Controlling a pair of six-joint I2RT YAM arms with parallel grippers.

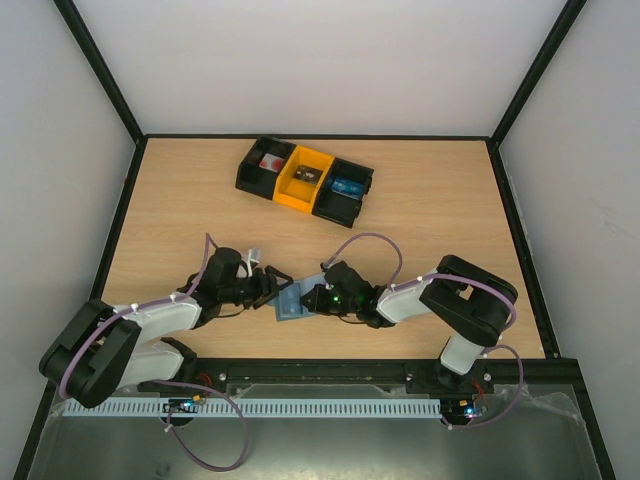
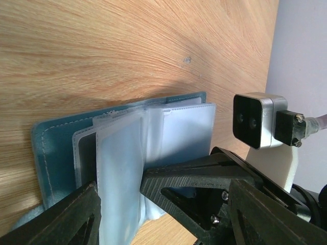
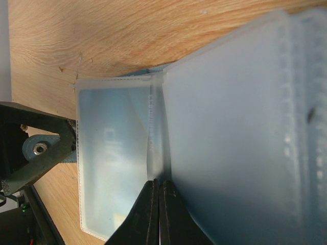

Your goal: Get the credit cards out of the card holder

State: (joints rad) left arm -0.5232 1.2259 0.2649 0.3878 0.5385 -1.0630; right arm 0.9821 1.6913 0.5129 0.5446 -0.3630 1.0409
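The slate-blue card holder (image 1: 291, 306) lies open on the table between both arms. In the left wrist view its cover (image 2: 53, 148) lies flat, with clear plastic sleeves (image 2: 179, 127) fanned above it. My left gripper (image 2: 120, 186) has its fingers on both sides of the raised sleeves; from above it (image 1: 270, 288) is at the holder's left edge. My right gripper (image 3: 159, 186) is shut, pinching a sleeve seam; from above its fingertips are near the holder's middle. A pale card (image 3: 110, 153) shows faintly inside a sleeve.
A tray of black and yellow bins (image 1: 305, 180) stands at the back centre, with a brighter blue item (image 1: 348, 186) and a red item (image 1: 270, 162) in it. The right arm's wrist camera (image 2: 258, 120) is close to my left fingers. Walls enclose the table.
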